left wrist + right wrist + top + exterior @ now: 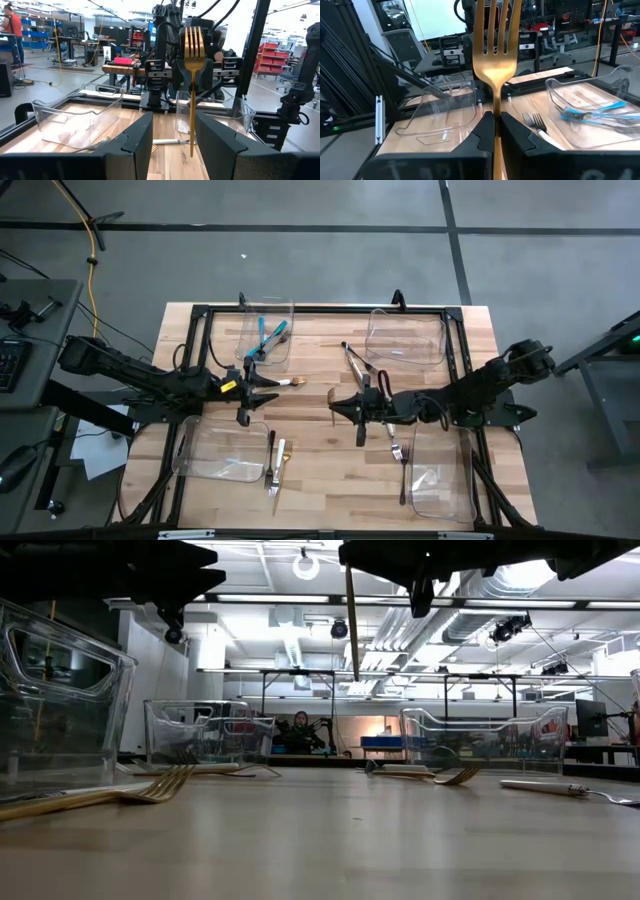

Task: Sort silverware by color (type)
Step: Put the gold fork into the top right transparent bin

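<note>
My right gripper (335,404) hangs over the table's middle, shut on a gold fork (494,55) that stands upright, tines up. My left gripper (270,391) faces it from the left, open, its fingers (135,145) either side of the fork's line without touching it. Teal utensils (266,337) lie in the far-left bin. A white-handled fork (291,383) lies flat under the left gripper. A gold fork (281,465) and a dark one (271,463) lie near the front. Dark utensils (358,364) and another fork (395,445) lie right of centre. My right gripper pinches the gold fork between its two fingers at the top of the handle, just below the tines (495,107). The fingers come in level from the table's right, across the fork. It is lifted clear and upright, its handle (352,625) hanging below the fingers.
Four clear plastic bins stand on the wooden table: far left (285,315), far right (405,340), near left (220,452), near right (442,480). A black frame (320,310) rims the work area. Utensils lie on the wood between the near bins.
</note>
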`<state>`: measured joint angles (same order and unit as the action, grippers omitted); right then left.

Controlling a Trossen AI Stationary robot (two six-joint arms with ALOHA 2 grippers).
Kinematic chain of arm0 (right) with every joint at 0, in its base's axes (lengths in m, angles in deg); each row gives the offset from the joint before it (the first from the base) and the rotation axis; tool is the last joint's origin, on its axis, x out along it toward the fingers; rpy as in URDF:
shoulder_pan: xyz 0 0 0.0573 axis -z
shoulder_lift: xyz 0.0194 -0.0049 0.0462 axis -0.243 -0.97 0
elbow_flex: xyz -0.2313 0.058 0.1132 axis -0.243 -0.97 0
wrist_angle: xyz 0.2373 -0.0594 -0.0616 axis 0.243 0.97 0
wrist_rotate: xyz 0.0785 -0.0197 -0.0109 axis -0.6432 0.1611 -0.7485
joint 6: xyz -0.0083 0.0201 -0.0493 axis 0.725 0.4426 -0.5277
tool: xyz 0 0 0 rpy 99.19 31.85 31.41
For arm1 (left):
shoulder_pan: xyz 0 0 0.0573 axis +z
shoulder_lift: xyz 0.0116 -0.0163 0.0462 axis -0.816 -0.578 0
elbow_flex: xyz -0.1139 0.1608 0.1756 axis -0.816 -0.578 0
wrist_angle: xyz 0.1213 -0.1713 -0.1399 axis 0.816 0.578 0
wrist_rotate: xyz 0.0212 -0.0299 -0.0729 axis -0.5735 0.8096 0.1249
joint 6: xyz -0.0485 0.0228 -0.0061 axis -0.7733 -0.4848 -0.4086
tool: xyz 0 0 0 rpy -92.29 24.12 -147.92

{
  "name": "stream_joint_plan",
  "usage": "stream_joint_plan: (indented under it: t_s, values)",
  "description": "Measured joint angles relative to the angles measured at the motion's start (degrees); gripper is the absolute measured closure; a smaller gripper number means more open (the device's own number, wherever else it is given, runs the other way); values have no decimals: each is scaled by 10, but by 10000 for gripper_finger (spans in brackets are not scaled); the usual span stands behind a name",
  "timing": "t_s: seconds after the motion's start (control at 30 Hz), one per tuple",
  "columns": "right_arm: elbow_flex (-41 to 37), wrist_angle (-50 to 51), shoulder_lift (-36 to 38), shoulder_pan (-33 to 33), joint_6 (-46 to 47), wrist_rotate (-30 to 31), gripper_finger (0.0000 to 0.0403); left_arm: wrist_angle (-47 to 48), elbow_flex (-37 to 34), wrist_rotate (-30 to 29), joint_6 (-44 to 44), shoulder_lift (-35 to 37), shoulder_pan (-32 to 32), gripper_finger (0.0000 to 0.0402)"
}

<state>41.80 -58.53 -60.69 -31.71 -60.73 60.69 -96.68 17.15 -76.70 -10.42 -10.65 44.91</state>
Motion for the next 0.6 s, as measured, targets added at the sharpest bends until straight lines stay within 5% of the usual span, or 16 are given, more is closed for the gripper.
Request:
stream_joint_plan:
  t_s: [0.6]
  values:
    - [10, 29, -1, 3, -59, 19, 398, 6, 0, 0, 0, 0, 0, 266]
